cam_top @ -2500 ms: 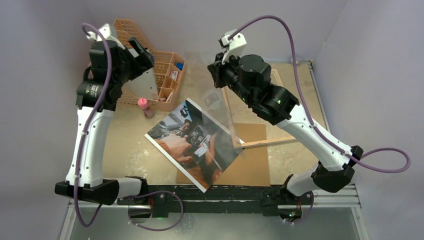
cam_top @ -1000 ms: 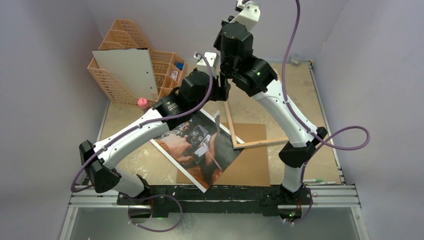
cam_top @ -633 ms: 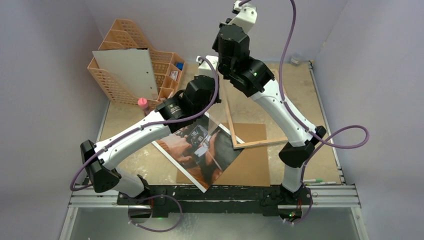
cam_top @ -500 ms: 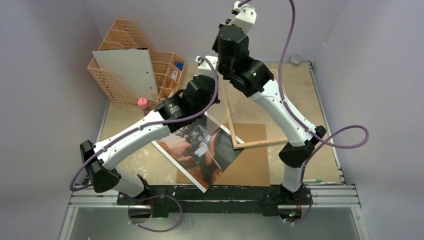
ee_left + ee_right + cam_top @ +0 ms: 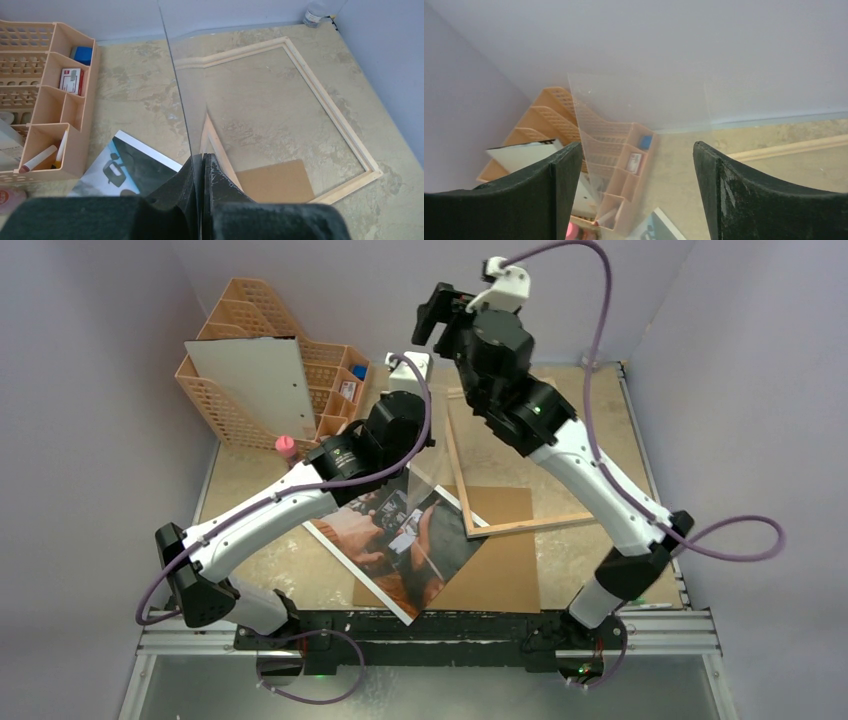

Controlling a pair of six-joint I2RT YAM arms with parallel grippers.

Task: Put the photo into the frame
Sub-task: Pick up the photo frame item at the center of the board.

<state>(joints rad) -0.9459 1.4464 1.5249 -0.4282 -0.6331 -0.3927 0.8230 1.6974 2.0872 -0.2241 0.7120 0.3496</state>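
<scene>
The photo (image 5: 390, 540), a glossy dark print, lies face up and skewed on the table in front of the arms, its near corner over a brown board (image 5: 505, 575). The frame (image 5: 520, 526), an open rectangle of light wood, lies flat just right of it, bare tabletop showing inside; its near-left corner meets the photo's right corner. The frame's clear pane (image 5: 644, 105) stands out of the frame, on edge above the photo, pinched at its side edge by the left gripper (image 5: 202, 161).

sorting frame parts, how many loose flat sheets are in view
4: clear pane in the left fingers; glossy dark photo print lying flat; brown fibreboard sheet partly under it; white board in the peach lattice organiser.
</scene>
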